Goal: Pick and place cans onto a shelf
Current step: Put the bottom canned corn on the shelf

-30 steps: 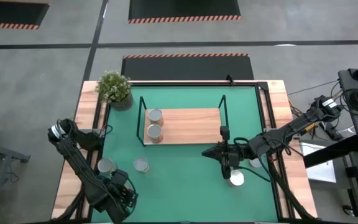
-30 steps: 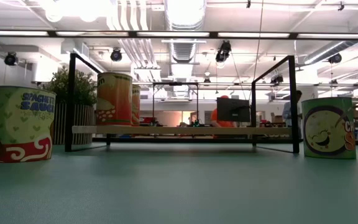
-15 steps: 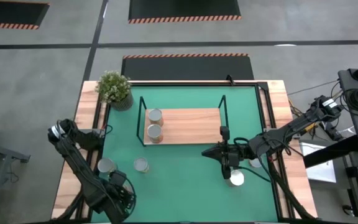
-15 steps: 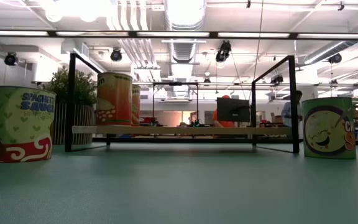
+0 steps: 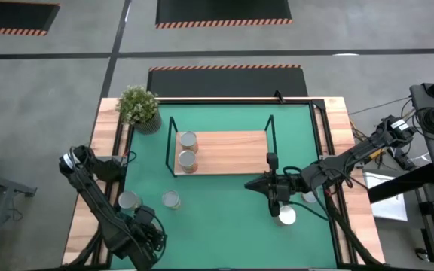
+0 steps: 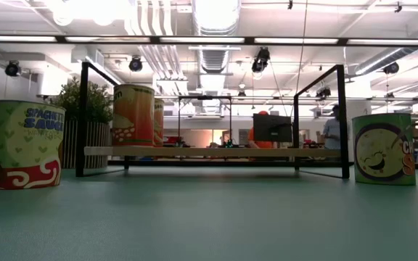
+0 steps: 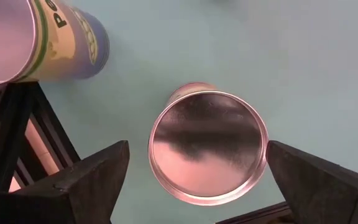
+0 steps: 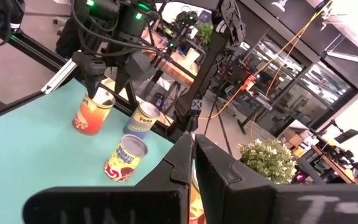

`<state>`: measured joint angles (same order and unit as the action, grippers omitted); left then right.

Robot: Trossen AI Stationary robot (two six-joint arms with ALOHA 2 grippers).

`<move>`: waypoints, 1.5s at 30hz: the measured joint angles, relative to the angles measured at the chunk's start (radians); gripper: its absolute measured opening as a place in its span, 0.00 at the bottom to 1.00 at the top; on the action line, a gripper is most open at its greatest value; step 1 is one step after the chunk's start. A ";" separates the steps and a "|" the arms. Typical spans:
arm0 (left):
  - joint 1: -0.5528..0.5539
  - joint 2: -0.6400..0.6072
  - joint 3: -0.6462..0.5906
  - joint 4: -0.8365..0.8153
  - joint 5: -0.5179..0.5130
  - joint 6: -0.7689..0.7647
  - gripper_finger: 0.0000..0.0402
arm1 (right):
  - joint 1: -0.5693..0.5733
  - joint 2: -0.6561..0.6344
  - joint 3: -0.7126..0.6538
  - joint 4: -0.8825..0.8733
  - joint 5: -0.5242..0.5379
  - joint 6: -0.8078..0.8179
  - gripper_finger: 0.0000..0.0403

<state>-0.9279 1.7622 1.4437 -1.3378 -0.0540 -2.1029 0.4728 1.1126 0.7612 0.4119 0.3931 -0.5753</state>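
My left gripper points straight down at the mat's near left corner, open, one finger on either side of a can's shiny round top without touching it. The right wrist view shows this orange can standing upright on the mat under that gripper; in the high view the arm hides it. Two more cans stand close by. The shelf carries two cans at its left end. My right gripper hangs shut and level beside a white-topped can.
A potted plant stands at the mat's far left corner. The shelf's black posts rise at its corners. The green mat lies bare between the two groups of cans. Black rails run along the table's left side.
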 joint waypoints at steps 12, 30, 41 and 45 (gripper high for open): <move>-0.002 -0.014 0.002 -0.003 0.003 -0.001 0.90 | 0.000 0.000 0.000 -0.017 0.000 0.020 0.02; -0.012 0.013 0.001 0.018 -0.031 -0.012 0.90 | 0.000 0.000 0.000 -0.047 0.001 0.054 0.02; -0.028 0.020 0.000 0.010 -0.023 -0.007 0.90 | 0.000 0.001 0.000 -0.056 0.001 0.067 0.02; -0.038 0.020 0.000 0.009 -0.024 -0.024 0.89 | 0.000 0.001 0.000 -0.059 0.001 0.067 0.02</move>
<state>-0.9659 1.7821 1.4437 -1.3285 -0.0779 -2.1269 0.4728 1.1133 0.7612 0.3531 0.3939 -0.5085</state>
